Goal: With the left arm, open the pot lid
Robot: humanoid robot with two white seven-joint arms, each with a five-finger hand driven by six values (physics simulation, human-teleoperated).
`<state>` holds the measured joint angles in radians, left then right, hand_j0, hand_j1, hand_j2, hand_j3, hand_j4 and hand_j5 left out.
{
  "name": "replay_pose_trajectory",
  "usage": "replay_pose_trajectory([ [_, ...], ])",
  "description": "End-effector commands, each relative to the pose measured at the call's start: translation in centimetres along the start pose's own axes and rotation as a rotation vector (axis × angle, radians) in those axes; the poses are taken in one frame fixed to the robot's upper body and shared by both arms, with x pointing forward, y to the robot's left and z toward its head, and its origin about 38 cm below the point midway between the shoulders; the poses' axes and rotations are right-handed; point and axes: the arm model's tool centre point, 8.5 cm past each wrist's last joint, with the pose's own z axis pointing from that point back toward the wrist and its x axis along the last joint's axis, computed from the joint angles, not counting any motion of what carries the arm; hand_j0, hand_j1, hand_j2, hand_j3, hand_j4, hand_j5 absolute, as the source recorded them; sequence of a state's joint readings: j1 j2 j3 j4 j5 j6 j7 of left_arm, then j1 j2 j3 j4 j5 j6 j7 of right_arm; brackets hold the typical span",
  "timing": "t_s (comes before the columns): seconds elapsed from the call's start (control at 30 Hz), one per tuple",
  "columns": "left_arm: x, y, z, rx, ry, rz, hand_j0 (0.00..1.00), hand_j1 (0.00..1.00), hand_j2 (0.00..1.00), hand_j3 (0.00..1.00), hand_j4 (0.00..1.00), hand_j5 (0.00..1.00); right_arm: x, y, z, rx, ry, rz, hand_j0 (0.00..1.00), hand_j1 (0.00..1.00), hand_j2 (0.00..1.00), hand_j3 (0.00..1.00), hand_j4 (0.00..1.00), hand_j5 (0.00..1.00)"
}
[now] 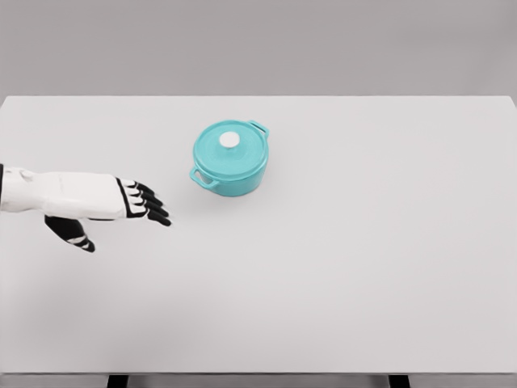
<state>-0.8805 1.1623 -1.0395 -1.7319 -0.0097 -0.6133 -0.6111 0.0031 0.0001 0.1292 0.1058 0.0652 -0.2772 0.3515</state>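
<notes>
Here the left hand [121, 202] is hovering over the white table [339, 267], its white forearm coming in from the left edge of the head view. The black fingers [152, 204] are lying stretched out and slightly apart, pointing to the right and a little toward the near edge, and they are gripping nothing. The thumb [74, 234] is hanging apart from them, below the palm, toward the near side of the table.

Beyond the fingertips, to the right and farther back on the table, the teal pot [230, 158] is sitting upright. It is lying near the hand but clearly apart from it, with bare tabletop showing between the fingertips and the pot's wall. The lid [229, 147] is resting closed on the pot, and its white knob [230, 141] is sitting in the middle of the lid, facing up. One side handle [202, 178] is pointing toward the fingers, on the pot's near-left side; the other handle [258, 127] is sticking out on the far-right side, away from the hand.

No finger is touching the pot, the lid or the knob.
</notes>
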Motion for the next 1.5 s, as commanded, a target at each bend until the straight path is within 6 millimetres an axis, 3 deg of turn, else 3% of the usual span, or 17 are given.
replay_pose_trajectory([
  [0.0,0.0,0.3,0.4,0.009,0.006,0.002,1.00,1.00,1.00,1.00,1.00,1.00,0.0,0.0,0.0,0.002,0.001,0.003,1.00,1.00,1.00,1.00,1.00,1.00],
  [0.07,0.1,0.5,-0.1,0.015,-0.007,-0.001,1.00,1.00,1.00,1.00,1.00,1.00,-0.2,0.1,0.0,0.002,0.003,-0.001,1.00,1.00,1.00,1.00,1.00,1.00],
  [0.17,1.0,2.0,-3.8,0.056,-0.098,-0.028,1.00,1.00,1.00,1.00,1.00,1.00,-0.2,0.1,0.0,0.002,0.003,-0.001,1.00,1.00,1.00,1.00,1.00,1.00],
  [0.23,0.9,3.1,-4.3,0.072,-0.103,-0.050,1.00,1.00,1.00,1.00,1.00,1.00,-0.2,0.1,0.0,0.002,0.002,-0.002,1.00,1.00,1.00,1.00,1.00,1.00],
  [0.27,0.3,3.8,-5.4,0.091,-0.109,-0.042,1.00,1.00,1.00,1.00,1.00,1.00,-0.2,0.1,0.0,0.002,0.002,-0.002,1.00,1.00,1.00,1.00,1.00,1.00],
  [0.33,-1.4,5.4,-5.3,0.119,-0.071,-0.042,1.00,1.00,1.00,1.00,1.00,1.00,-0.2,0.1,0.0,0.002,0.003,-0.001,1.00,1.00,1.00,1.00,1.00,1.00],
  [0.4,-1.9,7.3,-6.6,0.148,-0.080,-0.053,1.00,1.00,1.00,1.00,1.00,1.00,-0.2,0.1,0.0,0.002,0.002,-0.002,1.00,1.00,1.00,1.00,1.00,1.00],
  [0.5,-5.1,10.5,-6.9,0.193,-0.011,-0.036,1.00,1.00,1.00,1.00,1.00,1.00,-0.2,0.1,0.0,0.002,0.003,-0.001,1.00,1.00,1.00,1.00,1.00,1.00],
  [0.57,-6.6,12.4,-8.5,0.215,0.014,-0.019,1.00,1.00,1.00,1.00,1.00,1.00,-0.2,0.0,0.0,0.000,0.003,-0.001,1.00,1.00,1.00,1.00,1.00,1.00],
  [0.73,-9.6,12.6,-12.1,0.190,0.085,0.039,1.00,1.00,1.00,1.00,1.00,1.00,-0.2,0.1,0.0,0.002,0.002,-0.002,1.00,1.00,1.00,1.00,1.00,1.00],
  [0.87,-9.0,13.1,-16.0,0.168,0.058,0.046,1.00,1.00,1.00,1.00,1.00,1.00,-0.2,0.1,0.0,0.002,0.002,-0.002,1.00,1.00,1.00,1.00,1.00,1.00],
  [1.27,-9.7,12.6,-16.1,0.133,0.102,0.026,1.00,1.00,1.00,1.00,1.00,1.00,-0.2,0.1,0.0,0.002,0.003,-0.001,1.00,1.00,1.00,1.00,1.00,1.00],
  [1.47,-10.4,12.2,-17.2,0.098,0.138,0.031,1.00,1.00,1.00,1.00,1.00,1.00,-0.3,0.1,0.0,0.002,0.004,-0.001,1.00,1.00,1.00,1.00,1.00,1.00],
])
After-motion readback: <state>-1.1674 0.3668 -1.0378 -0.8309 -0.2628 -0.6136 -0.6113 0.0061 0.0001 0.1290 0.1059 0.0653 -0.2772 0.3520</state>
